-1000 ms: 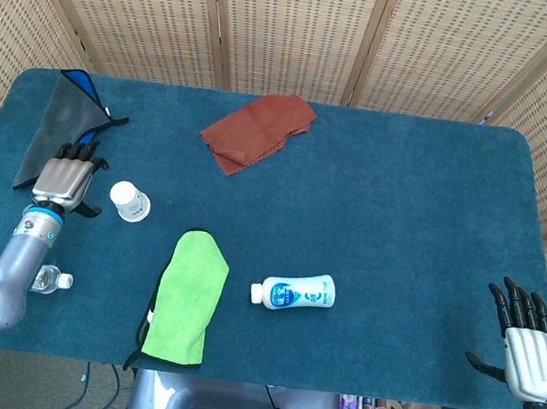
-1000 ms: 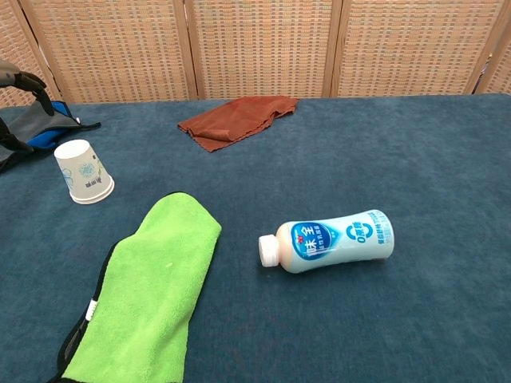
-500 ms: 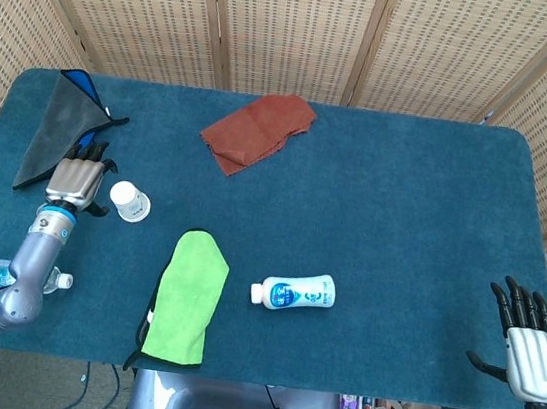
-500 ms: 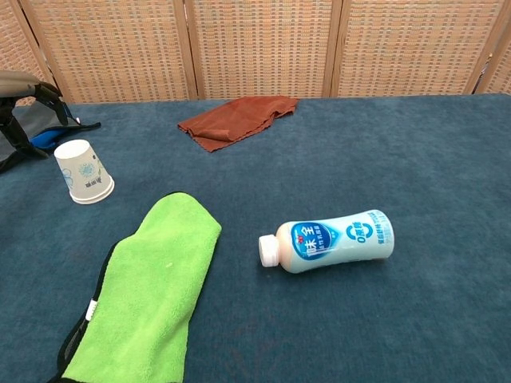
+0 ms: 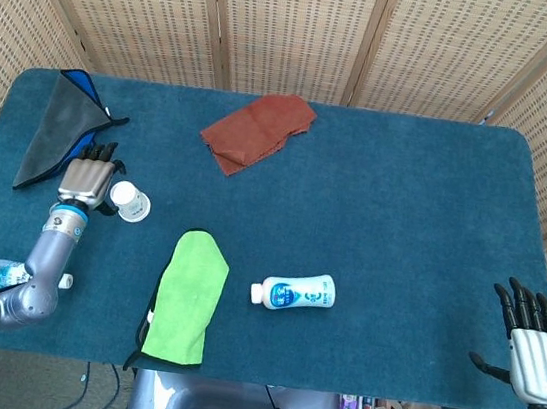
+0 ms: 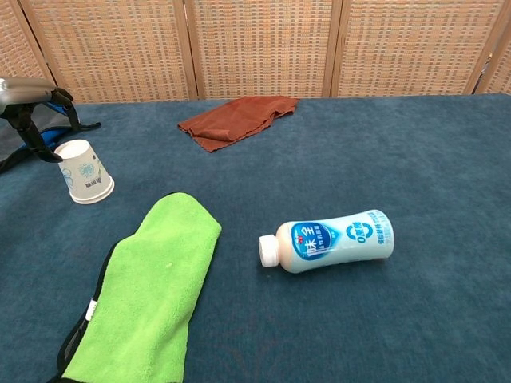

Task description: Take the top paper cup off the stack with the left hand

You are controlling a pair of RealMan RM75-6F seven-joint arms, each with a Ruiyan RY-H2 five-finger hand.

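Observation:
An upside-down white paper cup stack (image 5: 130,201) (image 6: 85,172) with blue print stands on the blue table at the left. My left hand (image 5: 88,178) (image 6: 32,108) hovers right beside it on its left, fingers spread and pointing away, a black fingertip close to the cup's top; it holds nothing. Over the table's near right corner, my right hand (image 5: 530,339) stays open with fingers spread, seen only in the head view.
A green cloth (image 5: 186,296) (image 6: 144,285) lies just right of the cup, toward the front. A white milk bottle (image 5: 293,292) (image 6: 329,240) lies on its side mid-table. A rust cloth (image 5: 258,130) lies at the back, a grey-blue cloth (image 5: 59,123) behind my left hand, and a clear bottle (image 5: 4,275) near the front left edge.
My left hand has moved right, from just left of the cup to right beside it. The cup and my right hand have stayed put.

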